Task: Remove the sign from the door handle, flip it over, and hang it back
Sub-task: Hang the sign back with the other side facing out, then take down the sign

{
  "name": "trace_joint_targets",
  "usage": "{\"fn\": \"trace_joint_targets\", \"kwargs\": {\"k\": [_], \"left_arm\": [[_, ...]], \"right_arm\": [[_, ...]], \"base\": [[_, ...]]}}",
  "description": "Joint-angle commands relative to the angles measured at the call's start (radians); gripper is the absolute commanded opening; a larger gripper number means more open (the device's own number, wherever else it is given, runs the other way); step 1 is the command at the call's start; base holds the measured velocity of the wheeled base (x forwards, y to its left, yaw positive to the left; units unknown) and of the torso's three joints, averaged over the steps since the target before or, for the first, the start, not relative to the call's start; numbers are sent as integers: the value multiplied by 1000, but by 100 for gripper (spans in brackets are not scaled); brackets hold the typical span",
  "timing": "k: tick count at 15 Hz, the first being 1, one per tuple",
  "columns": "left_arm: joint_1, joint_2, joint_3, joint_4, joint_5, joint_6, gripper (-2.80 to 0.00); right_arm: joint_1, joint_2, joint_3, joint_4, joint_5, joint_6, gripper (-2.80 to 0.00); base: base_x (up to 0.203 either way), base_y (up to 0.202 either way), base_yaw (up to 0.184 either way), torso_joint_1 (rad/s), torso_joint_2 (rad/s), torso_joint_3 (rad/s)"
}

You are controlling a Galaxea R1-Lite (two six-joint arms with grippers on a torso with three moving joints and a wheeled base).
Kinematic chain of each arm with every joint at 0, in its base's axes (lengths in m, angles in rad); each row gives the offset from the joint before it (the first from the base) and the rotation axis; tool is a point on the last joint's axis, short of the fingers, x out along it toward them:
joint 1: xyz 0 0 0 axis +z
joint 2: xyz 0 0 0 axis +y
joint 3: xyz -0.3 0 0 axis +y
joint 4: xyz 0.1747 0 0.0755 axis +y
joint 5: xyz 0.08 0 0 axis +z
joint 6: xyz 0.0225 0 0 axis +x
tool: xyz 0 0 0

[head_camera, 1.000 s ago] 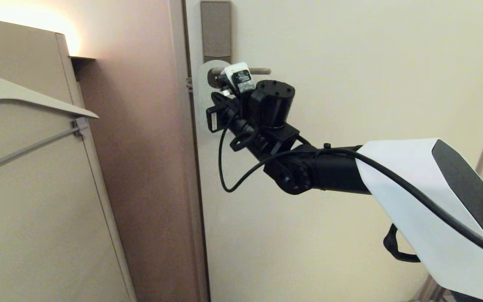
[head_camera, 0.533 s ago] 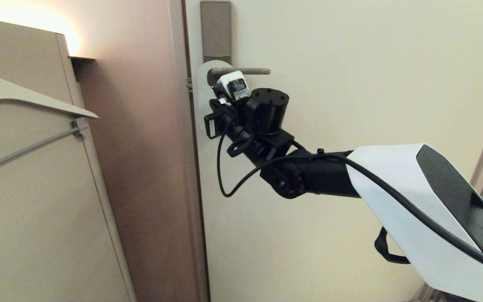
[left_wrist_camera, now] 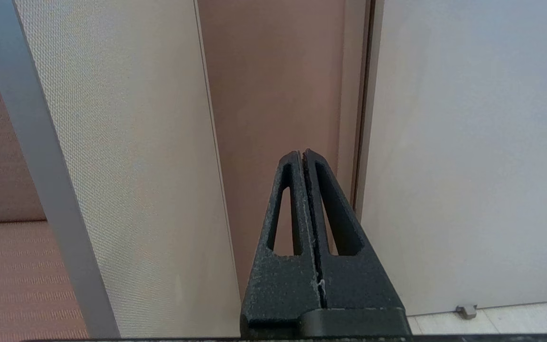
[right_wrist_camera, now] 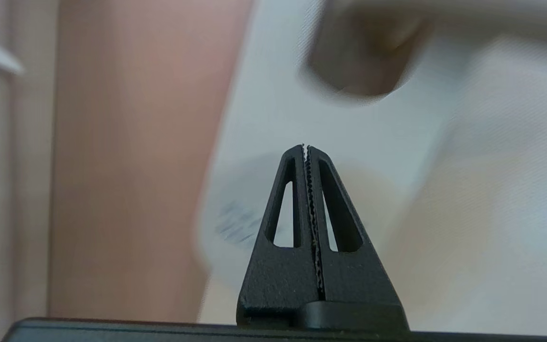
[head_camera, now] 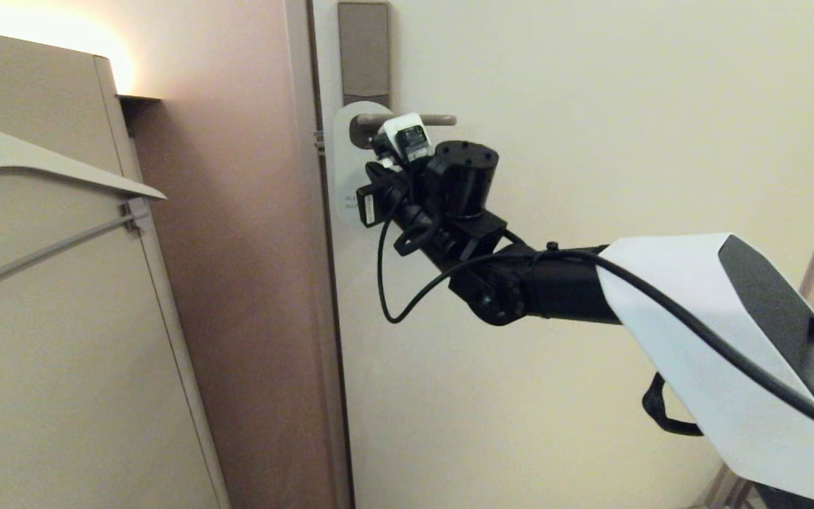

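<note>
The sign (head_camera: 345, 166) hangs on the door handle (head_camera: 437, 119), pale side out, with faint dark lettering low on it. The handle juts right from a tall bronze-grey lock plate (head_camera: 364, 53). My right arm reaches up to it; the wrist covers the sign's right part and the fingertips. In the right wrist view the right gripper (right_wrist_camera: 306, 148) is shut with nothing between its jaws, its tip close before the blurred sign (right_wrist_camera: 273, 118), below the handle's root (right_wrist_camera: 363, 61). My left gripper (left_wrist_camera: 302, 153) is shut and empty, parked low, facing the door's edge.
A pale clothes hanger (head_camera: 39, 159) with a grey bar hangs at the left before a beige wardrobe panel (head_camera: 61, 367). A brown wall strip (head_camera: 237, 283) lies between the wardrobe and the cream door (head_camera: 591, 106). A small door stop (left_wrist_camera: 466, 311) sits at floor level.
The right wrist dipped down and left half a second ago and has come back up beside the handle. The sign stays hung on the handle. The left arm has not moved.
</note>
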Motion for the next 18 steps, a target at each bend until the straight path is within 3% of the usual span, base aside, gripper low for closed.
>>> {"fn": "trace_joint_targets", "kwargs": {"k": [1,5,11,18], "left_arm": [[0,1,0,0,0,0,-280],[0,1,0,0,0,0,-280],[0,1,0,0,0,0,-280],[0,1,0,0,0,0,-280]], "right_arm": [[-14,-107,41,19,-4,-10,-280],[-53,-298,269,50,-8,-64,-280],[-109,-585,485,129,-52,-75,-280],[-418,-919,811,179,-65,-83,-280]], "base": [[0,0,0,0,0,0],[0,0,0,0,0,0],[0,0,0,0,0,0],[0,0,0,0,0,0]]}}
